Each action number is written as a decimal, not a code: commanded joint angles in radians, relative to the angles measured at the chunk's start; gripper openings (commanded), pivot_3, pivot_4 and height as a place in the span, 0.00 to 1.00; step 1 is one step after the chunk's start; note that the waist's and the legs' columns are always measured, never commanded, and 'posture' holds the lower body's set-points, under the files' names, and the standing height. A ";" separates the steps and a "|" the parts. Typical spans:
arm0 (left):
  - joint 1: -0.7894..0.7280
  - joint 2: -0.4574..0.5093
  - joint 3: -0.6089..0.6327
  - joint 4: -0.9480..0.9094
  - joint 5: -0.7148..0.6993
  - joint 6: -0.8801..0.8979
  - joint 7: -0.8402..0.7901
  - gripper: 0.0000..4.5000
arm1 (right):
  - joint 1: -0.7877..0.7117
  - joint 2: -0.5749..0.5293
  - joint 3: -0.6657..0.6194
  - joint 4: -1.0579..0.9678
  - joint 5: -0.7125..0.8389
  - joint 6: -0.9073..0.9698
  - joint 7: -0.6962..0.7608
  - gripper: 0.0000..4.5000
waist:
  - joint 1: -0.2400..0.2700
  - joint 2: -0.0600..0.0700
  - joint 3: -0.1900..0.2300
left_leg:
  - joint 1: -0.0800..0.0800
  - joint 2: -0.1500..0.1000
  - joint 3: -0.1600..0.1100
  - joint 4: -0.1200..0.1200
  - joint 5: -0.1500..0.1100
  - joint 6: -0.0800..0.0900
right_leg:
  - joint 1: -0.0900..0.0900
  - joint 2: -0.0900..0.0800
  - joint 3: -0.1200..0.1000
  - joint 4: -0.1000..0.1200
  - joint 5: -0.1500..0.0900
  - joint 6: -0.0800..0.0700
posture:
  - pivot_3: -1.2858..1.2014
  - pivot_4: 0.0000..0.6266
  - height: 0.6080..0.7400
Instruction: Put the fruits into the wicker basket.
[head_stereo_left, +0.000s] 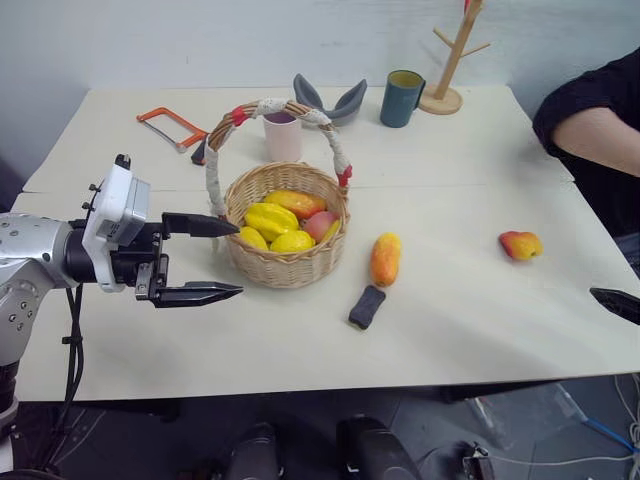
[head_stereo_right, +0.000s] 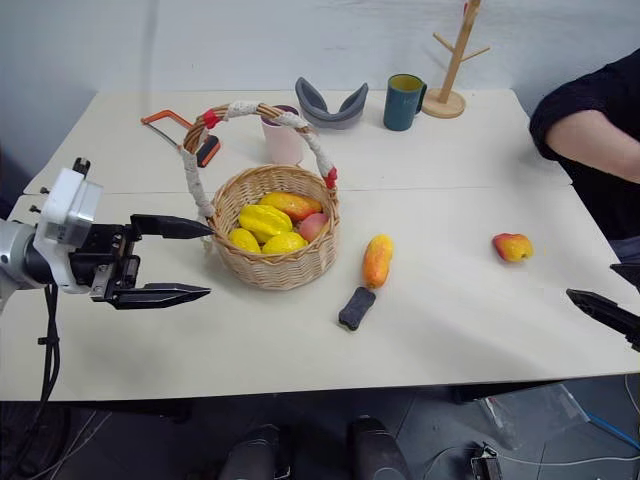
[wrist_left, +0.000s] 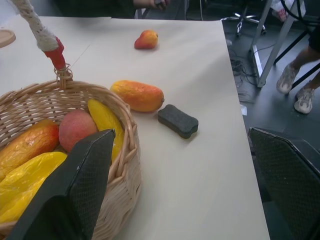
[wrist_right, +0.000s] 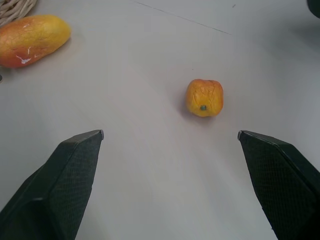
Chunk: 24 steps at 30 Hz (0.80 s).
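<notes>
The wicker basket (head_stereo_left: 288, 262) stands upright left of the table's middle, its cloth-wrapped handle (head_stereo_left: 270, 108) with red ties arching high above it. Inside lie yellow ridged fruits (head_stereo_left: 272, 220), an orange mango-like fruit (head_stereo_left: 296, 203) and a pinkish round fruit (head_stereo_left: 320, 224). An elongated orange-yellow mango (head_stereo_left: 385, 259) lies on the table just right of the basket, not touching it. A rounder red-and-yellow fruit (head_stereo_left: 521, 244) lies well apart, near the right edge.

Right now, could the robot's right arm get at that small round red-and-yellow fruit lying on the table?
Probably yes: the right gripper, jaws wide open, faces the small round red-and-yellow fruit with bare table between them.
</notes>
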 joint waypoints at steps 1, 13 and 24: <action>-0.012 0.006 0.024 -0.002 -0.009 -0.015 -0.020 1.00 | 0.003 -0.003 -0.032 -0.011 0.006 -0.009 0.005 0.99 | 0.000 0.000 0.000 | 0.000 0.000 0.000 0.000 0.000 0.000 | 0.000 0.000 0.000 0.000 0.000 0.000 | 0.52 0.24 1.00; -0.013 0.001 0.032 0.021 0.006 -0.035 -0.026 1.00 | 0.001 -0.022 -0.038 0.015 -0.005 -0.020 0.023 0.99 | 0.000 0.000 0.000 | 0.000 0.000 0.000 0.000 0.000 0.000 | 0.000 0.000 0.000 0.000 0.000 0.000 | 0.52 0.24 1.00; -0.018 0.003 0.032 0.006 -0.003 -0.026 -0.009 1.00 | -0.010 -0.037 -0.027 0.023 -0.019 -0.029 0.031 0.99 | 0.000 0.000 0.000 | 0.000 0.000 0.000 0.000 0.000 0.000 | 0.000 0.000 0.000 0.000 0.000 0.000 | 0.52 0.24 1.00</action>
